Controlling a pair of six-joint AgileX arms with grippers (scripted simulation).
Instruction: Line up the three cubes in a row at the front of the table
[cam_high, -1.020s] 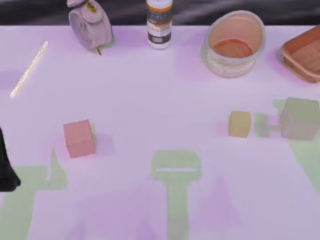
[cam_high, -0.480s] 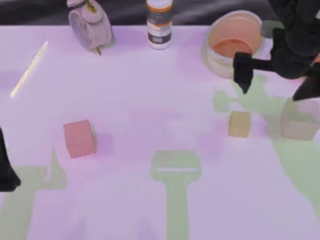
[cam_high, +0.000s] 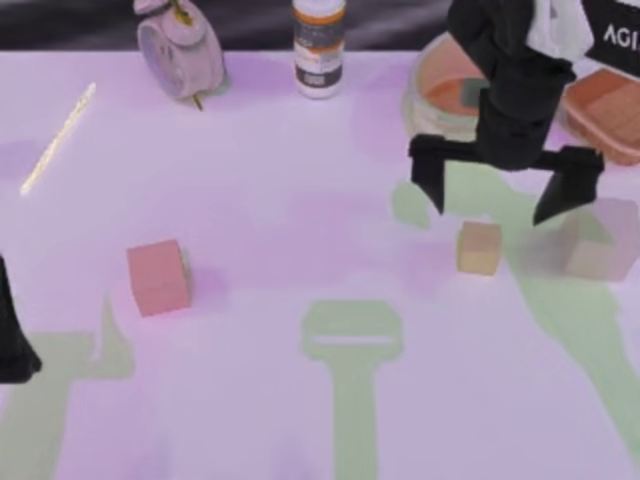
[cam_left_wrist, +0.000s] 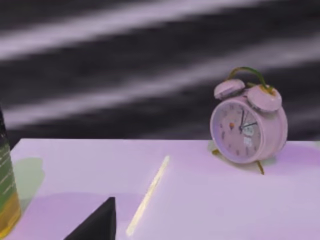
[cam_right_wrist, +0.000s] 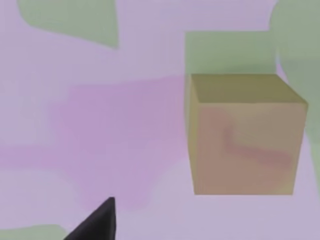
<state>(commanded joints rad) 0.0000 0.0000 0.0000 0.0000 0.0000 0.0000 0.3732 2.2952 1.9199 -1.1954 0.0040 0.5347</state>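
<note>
L arm (cam_high: 12, 335) sits parked at the surface's left edge; can't tell its finger state. Mid-sized matte pink-red cube (cam_high: 158, 277) rests on the pale white-lilac surface (cam_high: 300, 200), well left of the R gripper (cam_high: 500, 190). Small tan-yellow cube (cam_high: 479, 247) lies just below and between the R fingers (cam_high: 430, 178), which are spread wide apart, holding nothing. Largest pale pinkish-white cube (cam_high: 598, 240) sits just beside the right finger, near the surface's right edge.

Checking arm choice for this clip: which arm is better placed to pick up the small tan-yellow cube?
Right. The right gripper hangs open just behind the tan-yellow cube, which sits right of centre in its wrist view; the left gripper sits parked at the table's left edge.
</note>
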